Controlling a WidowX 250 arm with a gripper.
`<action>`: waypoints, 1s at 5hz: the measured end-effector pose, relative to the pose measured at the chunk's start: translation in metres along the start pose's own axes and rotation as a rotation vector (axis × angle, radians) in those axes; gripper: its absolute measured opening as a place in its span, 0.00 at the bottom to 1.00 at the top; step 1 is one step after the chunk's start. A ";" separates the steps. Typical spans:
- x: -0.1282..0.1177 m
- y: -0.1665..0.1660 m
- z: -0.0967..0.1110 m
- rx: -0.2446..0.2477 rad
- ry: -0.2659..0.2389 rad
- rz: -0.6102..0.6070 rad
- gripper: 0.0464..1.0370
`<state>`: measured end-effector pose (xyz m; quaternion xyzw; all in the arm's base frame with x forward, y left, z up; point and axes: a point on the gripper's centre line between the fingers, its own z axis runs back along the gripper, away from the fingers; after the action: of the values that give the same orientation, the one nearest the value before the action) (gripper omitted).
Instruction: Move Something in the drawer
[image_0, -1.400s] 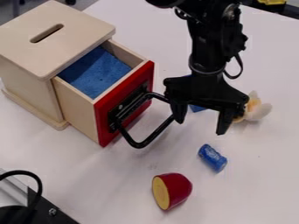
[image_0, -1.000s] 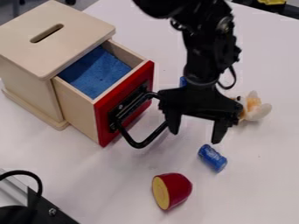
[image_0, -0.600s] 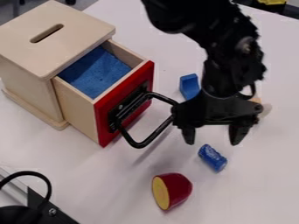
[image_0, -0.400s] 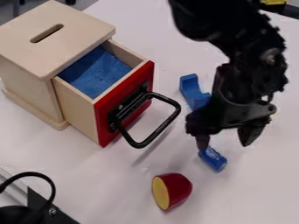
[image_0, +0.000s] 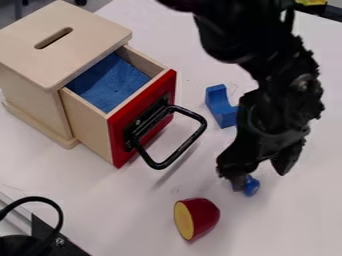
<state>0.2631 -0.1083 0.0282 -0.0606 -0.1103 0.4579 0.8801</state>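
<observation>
Beyond the red toy piece on the desk, the pincer, spread wide, has come down so one finger hides much of the blue cylinder; a grasp seems near. Farther back, the drawer stands open; its jutting handle probably calls for lifting high before crossing leftward.
</observation>
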 end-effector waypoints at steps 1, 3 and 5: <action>-0.003 0.009 -0.007 -0.015 0.008 0.111 0.96; -0.003 0.005 -0.018 -0.132 0.045 0.155 0.91; -0.003 0.012 -0.018 -0.078 0.021 0.115 0.37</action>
<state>0.2569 -0.1039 0.0080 -0.1058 -0.1154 0.5022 0.8505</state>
